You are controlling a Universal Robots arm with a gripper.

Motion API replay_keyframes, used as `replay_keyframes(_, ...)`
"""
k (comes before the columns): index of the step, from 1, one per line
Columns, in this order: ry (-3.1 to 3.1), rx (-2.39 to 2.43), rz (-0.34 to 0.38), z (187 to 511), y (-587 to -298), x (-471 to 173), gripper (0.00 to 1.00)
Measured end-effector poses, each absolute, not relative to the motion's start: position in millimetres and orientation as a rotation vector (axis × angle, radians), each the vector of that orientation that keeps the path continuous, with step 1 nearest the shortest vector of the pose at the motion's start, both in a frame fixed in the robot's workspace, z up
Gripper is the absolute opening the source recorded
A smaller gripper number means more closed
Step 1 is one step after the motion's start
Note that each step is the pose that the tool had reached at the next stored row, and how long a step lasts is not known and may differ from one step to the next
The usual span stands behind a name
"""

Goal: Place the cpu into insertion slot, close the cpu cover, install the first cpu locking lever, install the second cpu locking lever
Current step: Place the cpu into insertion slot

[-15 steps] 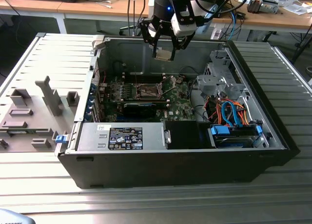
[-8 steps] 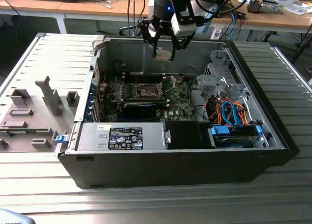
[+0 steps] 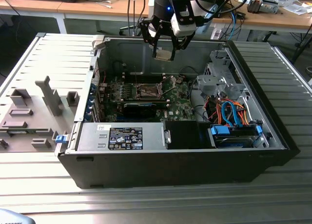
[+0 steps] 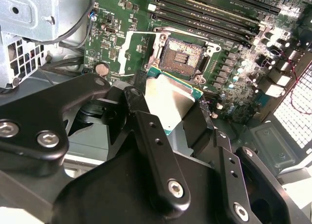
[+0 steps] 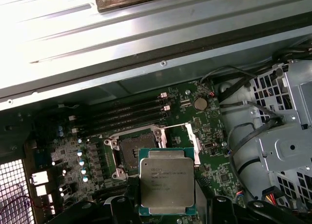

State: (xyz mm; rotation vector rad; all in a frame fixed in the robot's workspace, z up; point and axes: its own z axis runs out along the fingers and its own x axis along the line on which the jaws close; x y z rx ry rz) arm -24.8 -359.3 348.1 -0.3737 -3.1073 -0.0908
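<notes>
The gripper (image 3: 164,49) hangs over the far part of the open computer case (image 3: 146,170). Its jaws are closed onto the cpu (image 3: 164,55). The chip sits flat between the two black fingers (image 4: 151,141), which pinch it at opposite edges. Its silver-grey top shows plainly in the first wrist view, and the second wrist view shows its pale underside and green rim. The chip is held in the air, well above the green motherboard (image 3: 178,104). The insertion slot (image 3: 147,91) lies below it, a little to the exterior view's left and nearer, with its dark centre bare. A bright silver frame stands beside the slot. It is probably the cpu cover (image 5: 191,138) swung open, though glare makes that hard to confirm.
</notes>
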Motion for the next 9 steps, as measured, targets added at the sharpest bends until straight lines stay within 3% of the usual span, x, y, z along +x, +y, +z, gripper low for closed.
replay_keyframes(9, -3.106, -0.382, -0.09, 348.0, -359.3, -24.8, 0.54)
